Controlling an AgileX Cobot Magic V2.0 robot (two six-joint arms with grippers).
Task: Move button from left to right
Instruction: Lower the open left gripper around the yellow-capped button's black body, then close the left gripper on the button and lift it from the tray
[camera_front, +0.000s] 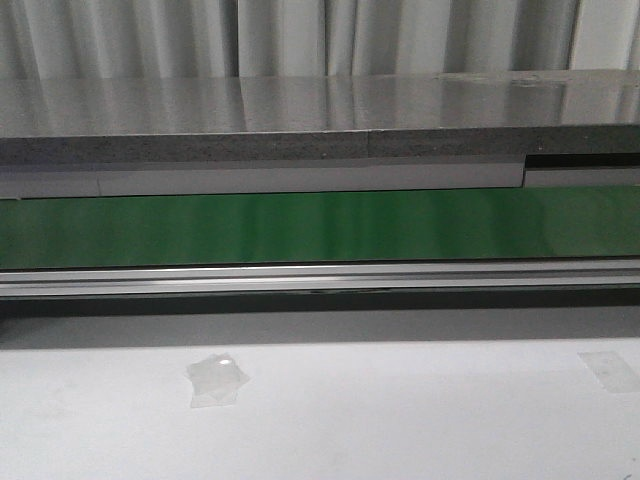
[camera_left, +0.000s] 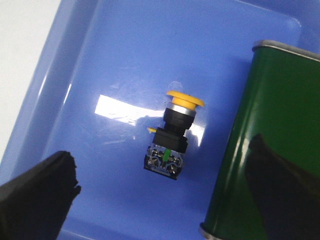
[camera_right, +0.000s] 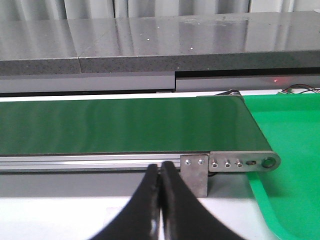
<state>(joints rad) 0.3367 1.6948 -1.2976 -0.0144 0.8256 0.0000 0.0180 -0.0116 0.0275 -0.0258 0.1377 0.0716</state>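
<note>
The button (camera_left: 173, 134) lies on its side in a blue tray (camera_left: 100, 60), yellow cap (camera_left: 185, 98) away from the wrist and metal terminals toward it. My left gripper (camera_left: 161, 148) hangs open above it, and nothing is held. One dark finger (camera_left: 35, 197) is over the tray floor. The other finger (camera_left: 280, 185) is over the green belt's end beside the tray. My right gripper (camera_right: 161, 169) is shut and empty, over the white table in front of the conveyor's right end. Neither the button nor either gripper shows in the front view.
A green conveyor belt (camera_front: 320, 225) with an aluminium rail (camera_front: 320, 278) runs across the table. Its left end (camera_left: 270, 100) borders the blue tray. At its right end, a metal bracket (camera_right: 227, 162) sits next to a green tray (camera_right: 292, 150). Two tape pieces (camera_front: 216, 380) lie on the white table.
</note>
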